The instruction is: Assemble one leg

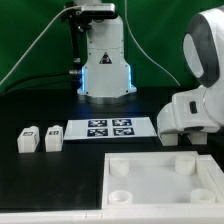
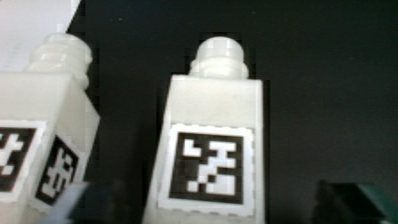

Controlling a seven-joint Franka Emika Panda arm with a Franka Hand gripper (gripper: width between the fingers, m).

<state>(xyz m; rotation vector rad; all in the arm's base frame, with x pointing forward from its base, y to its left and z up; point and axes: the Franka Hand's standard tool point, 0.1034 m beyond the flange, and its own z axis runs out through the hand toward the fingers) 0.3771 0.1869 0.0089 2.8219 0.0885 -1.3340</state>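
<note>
**Tray up front, legs off to the side**

Tray (image 1: pixel 165 180) lies nearest, the marker board (image 1: pixel 110 128) behind it. Leg (image 1: pixel 52 137) and second leg (image 1: pixel 28 138) sit just beside each other at the exterior view's left. Gripper (image 2: pixel 214 206) hangs spread, fingertips (image 2: pixel 361 206) well apart, holding nothing.

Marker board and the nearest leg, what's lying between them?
Nothing: the exterior view shows only bare black table between the marker board and the nearest leg.
</note>
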